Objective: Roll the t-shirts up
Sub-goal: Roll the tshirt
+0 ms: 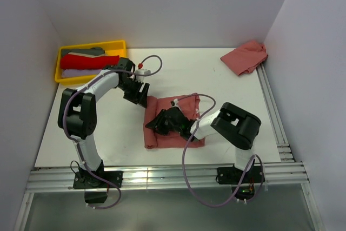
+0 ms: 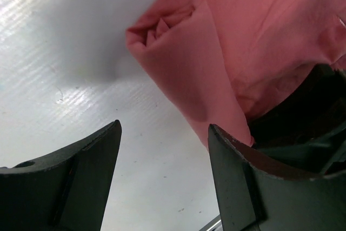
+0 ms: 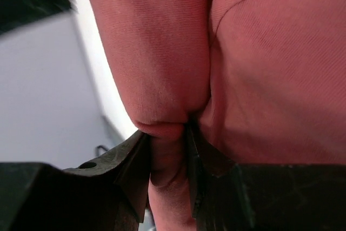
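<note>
A dusty salmon-red t-shirt [image 1: 181,133] lies folded in the middle of the table, its left edge rolled into a tube [image 1: 150,133]. My right gripper [image 1: 155,124] is shut on that rolled edge; the wrist view shows the cloth [image 3: 167,155] pinched between its fingers. My left gripper [image 1: 139,97] is open and empty just above the shirt's far left corner; its wrist view shows the roll's end [image 2: 162,31] ahead of the open fingers. A second salmon-red t-shirt [image 1: 246,57] lies crumpled at the far right.
A yellow tray [image 1: 60,74] at the far left holds grey [image 1: 82,51], bright red [image 1: 89,60] and lavender [image 1: 75,72] shirts. Metal rails [image 1: 162,177] run along the table's near edge and right side. Walls close in the table.
</note>
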You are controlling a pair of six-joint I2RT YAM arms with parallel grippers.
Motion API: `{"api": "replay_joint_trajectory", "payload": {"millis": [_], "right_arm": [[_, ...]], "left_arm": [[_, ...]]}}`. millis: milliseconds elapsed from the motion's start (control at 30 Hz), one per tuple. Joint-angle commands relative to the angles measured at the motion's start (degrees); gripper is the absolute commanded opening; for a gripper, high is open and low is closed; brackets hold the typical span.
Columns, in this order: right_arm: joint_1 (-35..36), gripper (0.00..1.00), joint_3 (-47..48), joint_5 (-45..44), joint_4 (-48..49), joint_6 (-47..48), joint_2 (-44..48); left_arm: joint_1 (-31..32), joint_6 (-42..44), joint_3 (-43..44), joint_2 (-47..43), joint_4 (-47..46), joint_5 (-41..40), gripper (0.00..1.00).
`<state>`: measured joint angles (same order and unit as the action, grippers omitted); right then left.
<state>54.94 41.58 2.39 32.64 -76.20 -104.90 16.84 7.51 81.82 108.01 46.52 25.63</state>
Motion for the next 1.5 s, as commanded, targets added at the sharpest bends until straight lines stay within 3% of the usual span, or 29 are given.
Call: {"api": "replay_joint_trajectory", "payload": {"millis": [0, 233, 367, 467, 500, 633, 800, 900, 1100, 1467], "right_arm": [[-0.6, 0.35, -1.6, 5.5, 17.2, -6.0, -3.1], [-1.7, 0.36, -3.2, 9.3, 36.5, -14.1, -12.0], [-1.7, 0.4, -3.9, 8.0, 33.5, -13.6, -11.6], [-1.2, 0.45, -2.2, 4.7, 17.9, -8.2, -6.1], [-0.9, 0.47, -0.3, 3.2, 8.0, -6.6, -3.0], [1.7, 0.52, 6.8, -6.2, -16.0, -0.4, 2.7], [5.4, 0.54, 20.4, -18.3, -44.5, 1.3, 3.2], [8.0, 0.54, 27.9, -24.1, -56.1, 1.1, 1.0], [11.2, 0.54, 39.4, -30.9, -69.4, 1.1, -3.0], [12.7, 0.46, 54.0, -33.0, -73.0, 8.0, -10.3]], "left_arm": [[-0.3, 1.5, -2.5, -3.4, -2.7, 2.0, 0.71], [-0.2, 0.0, -5.6, -2.0, -5.8, 3.1, 0.69], [0.6, -1.4, -7.3, -0.5, -7.7, 0.1, 0.67], [1.4, -2.0, -8.6, -0.3, -9.4, -3.0, 0.66], [1.6, -2.1, -9.0, -0.3, -10.0, -4.6, 0.66], [2.0, -2.1, -9.3, -0.2, -10.7, -6.5, 0.66], [3.1, -2.0, -9.1, -0.3, -11.5, -9.6, 0.66], [3.3, -1.9, -8.7, -0.4, -11.3, -10.4, 0.66], [3.5, -1.6, -8.3, -0.6, -10.9, -10.8, 0.66], [3.6, -0.9, -8.1, -0.9, -10.6, -10.4, 0.66]]}}
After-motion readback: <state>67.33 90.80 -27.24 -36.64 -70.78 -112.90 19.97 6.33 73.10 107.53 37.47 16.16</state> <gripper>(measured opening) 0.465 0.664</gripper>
